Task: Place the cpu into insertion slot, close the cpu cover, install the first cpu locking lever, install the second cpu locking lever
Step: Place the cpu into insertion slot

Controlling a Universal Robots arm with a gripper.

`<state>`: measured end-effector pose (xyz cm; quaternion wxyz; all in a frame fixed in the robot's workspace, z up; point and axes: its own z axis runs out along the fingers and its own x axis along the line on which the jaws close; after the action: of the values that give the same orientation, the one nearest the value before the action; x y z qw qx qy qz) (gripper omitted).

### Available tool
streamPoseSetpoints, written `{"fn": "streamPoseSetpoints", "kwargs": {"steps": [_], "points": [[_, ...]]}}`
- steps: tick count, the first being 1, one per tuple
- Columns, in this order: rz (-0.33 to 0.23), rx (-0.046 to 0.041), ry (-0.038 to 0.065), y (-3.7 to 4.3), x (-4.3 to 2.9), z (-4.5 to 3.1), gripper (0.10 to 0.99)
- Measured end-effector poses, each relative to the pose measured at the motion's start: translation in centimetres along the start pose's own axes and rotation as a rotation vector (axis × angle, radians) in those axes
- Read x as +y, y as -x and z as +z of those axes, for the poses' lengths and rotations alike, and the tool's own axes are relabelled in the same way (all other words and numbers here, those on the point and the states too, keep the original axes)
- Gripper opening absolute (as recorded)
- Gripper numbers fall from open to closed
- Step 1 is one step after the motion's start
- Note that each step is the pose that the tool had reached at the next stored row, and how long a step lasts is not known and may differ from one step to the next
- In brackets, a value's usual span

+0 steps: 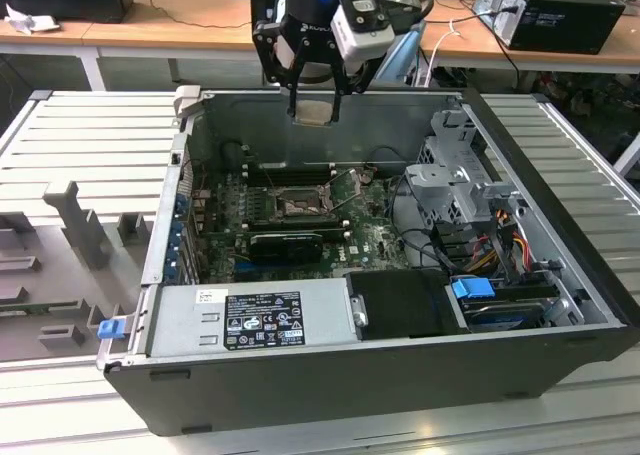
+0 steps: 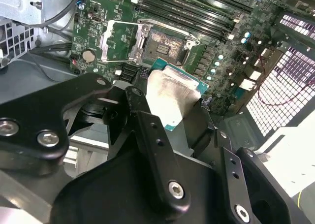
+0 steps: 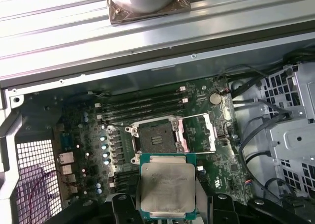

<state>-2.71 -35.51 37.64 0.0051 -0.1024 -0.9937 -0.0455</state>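
Note:
My gripper (image 1: pixel 315 103) hangs above the open computer case, near its far wall, and is shut on the cpu (image 1: pixel 315 112). The cpu's silver-grey top faces both wrist cameras (image 3: pixel 167 187) (image 2: pixel 172 93), with a black finger (image 3: pixel 123 210) on each side. The insertion slot (image 1: pixel 300 207) lies well below on the green motherboard. Its dark pin field is bare in both wrist views (image 3: pixel 156 137) (image 2: pixel 165 47). The cpu cover (image 3: pixel 199 132) (image 2: pixel 118 39) is swung open beside the slot.
A labelled power supply box (image 1: pixel 250 320) sits along the case's near wall. A metal drive cage (image 1: pixel 460 165) and cables with a blue connector (image 1: pixel 470 287) are on the exterior view's right. A long black card (image 1: pixel 285 243) and memory slots (image 1: pixel 285 175) flank the socket.

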Motion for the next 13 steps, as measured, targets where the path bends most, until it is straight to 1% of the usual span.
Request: {"fn": "streamPoseSetpoints", "kwargs": {"steps": [13], "points": [[0.056, -0.0051, 0.001, 0.00, 0.00, 0.00, 0.537]]}}
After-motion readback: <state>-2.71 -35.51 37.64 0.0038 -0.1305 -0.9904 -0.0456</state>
